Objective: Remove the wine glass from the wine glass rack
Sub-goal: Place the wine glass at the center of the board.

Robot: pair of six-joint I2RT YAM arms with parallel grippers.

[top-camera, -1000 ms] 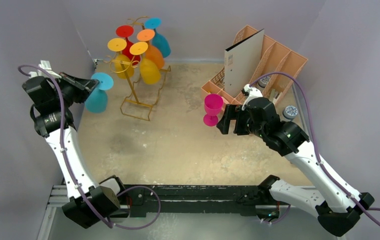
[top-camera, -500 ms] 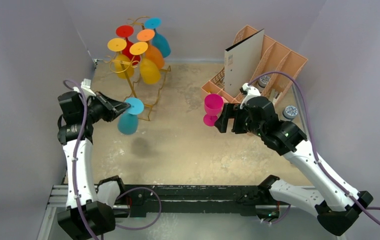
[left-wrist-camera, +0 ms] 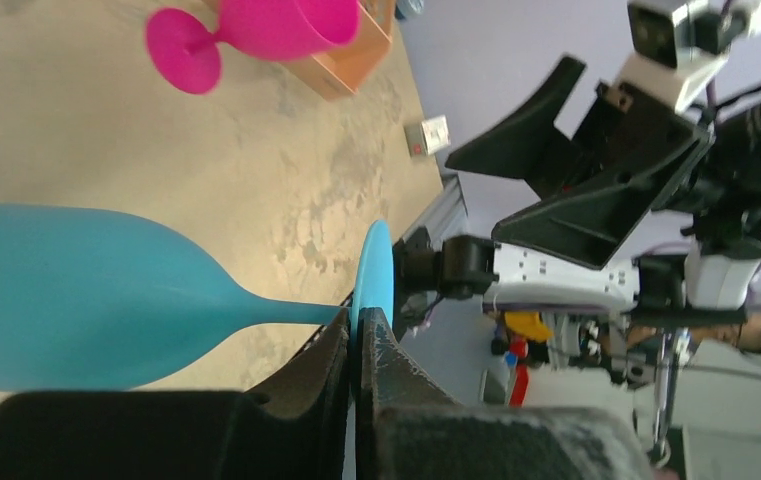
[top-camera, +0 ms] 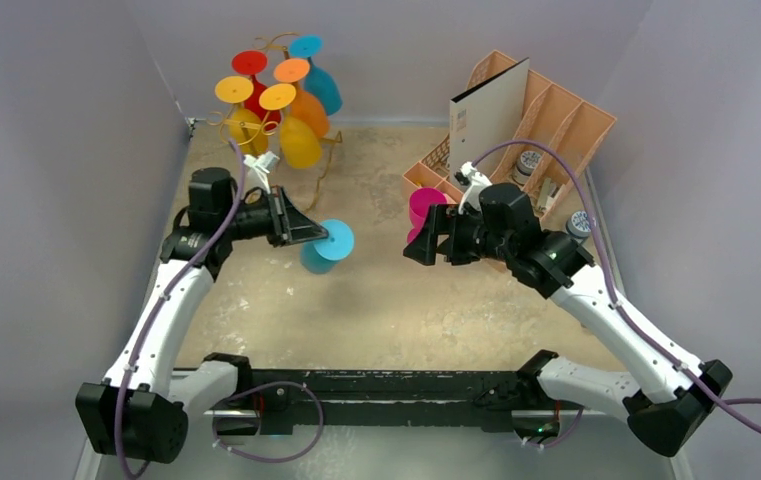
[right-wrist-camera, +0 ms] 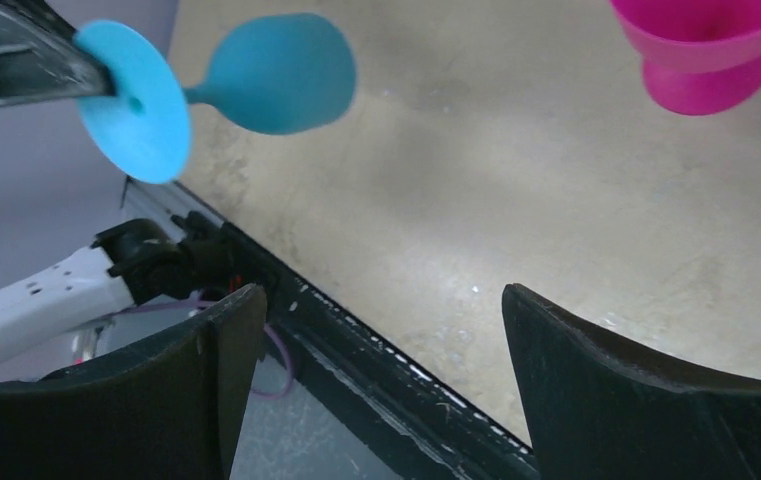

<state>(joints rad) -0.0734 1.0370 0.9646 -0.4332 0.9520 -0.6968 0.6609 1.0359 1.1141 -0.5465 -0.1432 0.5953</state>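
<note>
Teal wine glass (top-camera: 322,250) hangs upside down over the table (top-camera: 386,310), its foot pinched in the closed left gripper (top-camera: 314,236). Right gripper (top-camera: 422,238) gapes empty beside a pink glass (top-camera: 422,203). Behind stands the gold rack (top-camera: 334,150); the binder's label (top-camera: 459,120) is too small to read.

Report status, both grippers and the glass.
Left gripper shut on blue wine glass, off the rack. Right gripper open, empty. Pink glass beside it.

Left gripper (top-camera: 303,230), clamped on the blue glass (top-camera: 328,246), has swung it from beside the rack (top-camera: 328,160) to mid-table, now tilted. Right gripper (top-camera: 424,240) has shifted left, partly covering the pink glass (top-camera: 421,205).
</note>
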